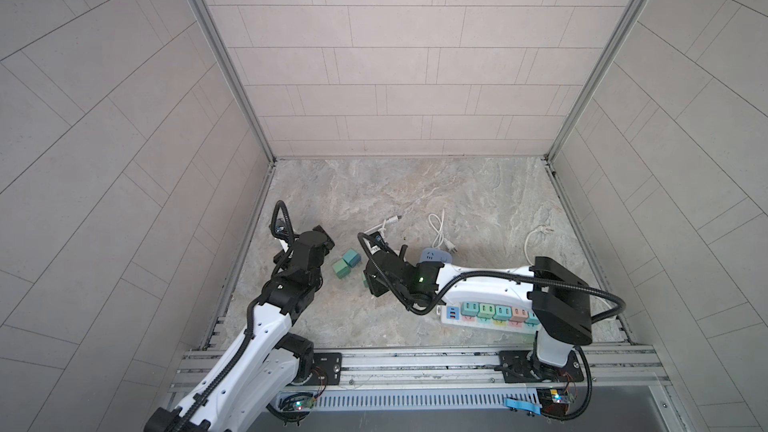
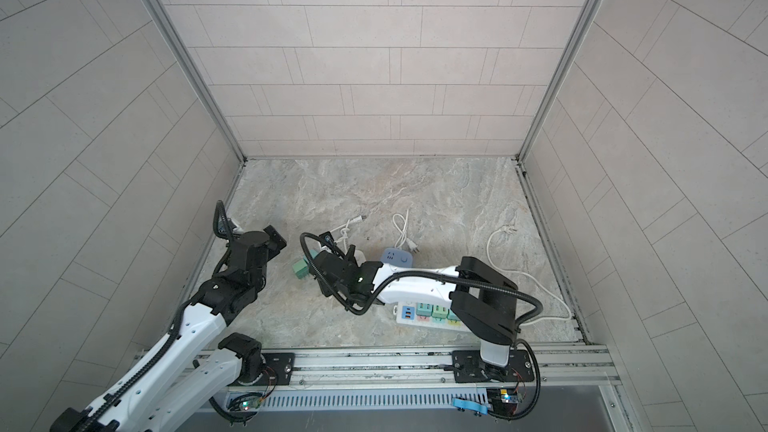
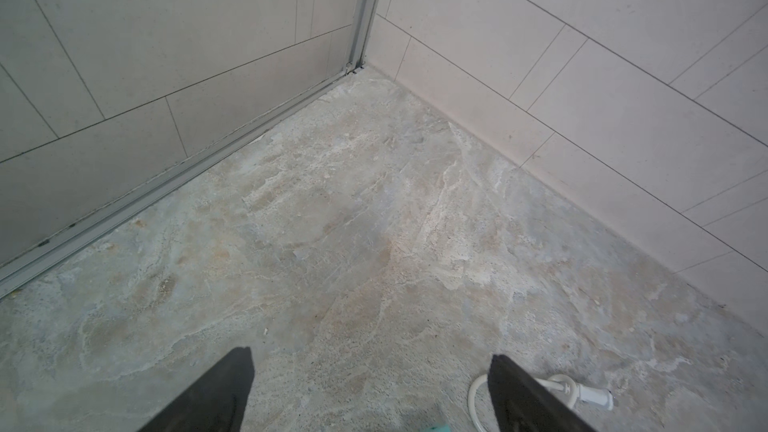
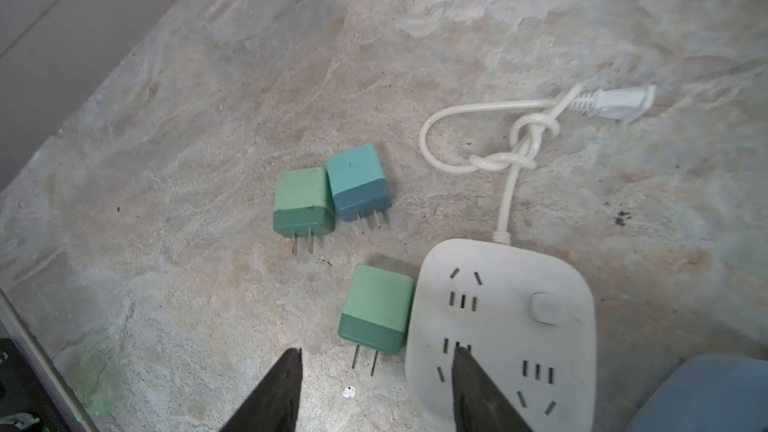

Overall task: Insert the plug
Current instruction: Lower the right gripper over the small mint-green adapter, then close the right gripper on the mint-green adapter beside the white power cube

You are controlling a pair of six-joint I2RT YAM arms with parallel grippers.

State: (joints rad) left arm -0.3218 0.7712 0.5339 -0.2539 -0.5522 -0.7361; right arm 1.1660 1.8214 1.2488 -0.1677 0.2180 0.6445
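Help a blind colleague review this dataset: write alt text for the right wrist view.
Three two-tone plugs lie on a marbled table: a green plug beside a white square power strip, and a second green plug beside a blue plug farther off. The strip's knotted cord trails away; dark fingers stand apart in the foreground.

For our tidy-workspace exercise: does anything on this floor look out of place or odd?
The white cord of the white socket is tied in two knots. A green plug lies against its edge; a second green plug and a blue plug lie loose, all on their sides.
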